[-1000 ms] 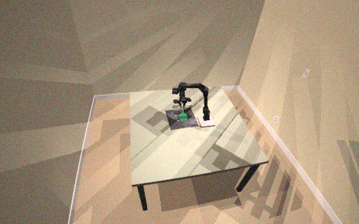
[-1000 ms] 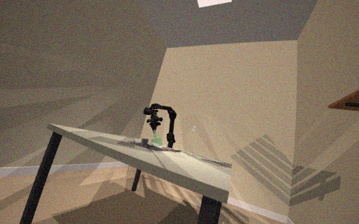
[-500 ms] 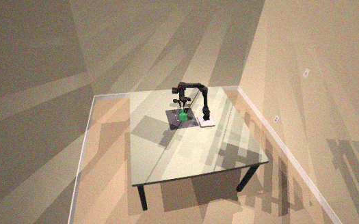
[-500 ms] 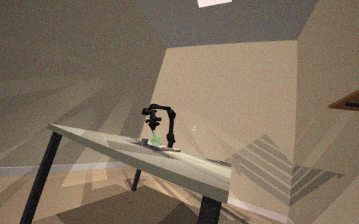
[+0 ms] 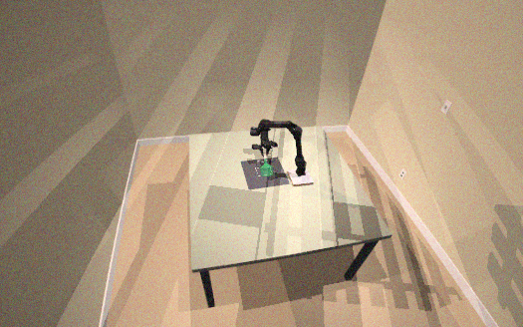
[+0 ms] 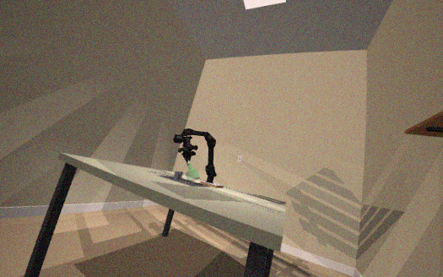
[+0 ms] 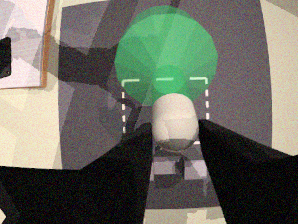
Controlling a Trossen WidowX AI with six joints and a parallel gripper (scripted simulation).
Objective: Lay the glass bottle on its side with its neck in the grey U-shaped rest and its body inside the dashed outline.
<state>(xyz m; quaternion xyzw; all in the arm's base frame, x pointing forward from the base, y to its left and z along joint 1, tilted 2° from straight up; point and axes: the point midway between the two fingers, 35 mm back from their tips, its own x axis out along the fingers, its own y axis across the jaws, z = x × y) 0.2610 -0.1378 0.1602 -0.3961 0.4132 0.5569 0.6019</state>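
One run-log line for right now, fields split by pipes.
gripper: fingers shut on glass bottle | bottle: tilted, neck toward grey U-shaped rest | neck not in rest | release: not done
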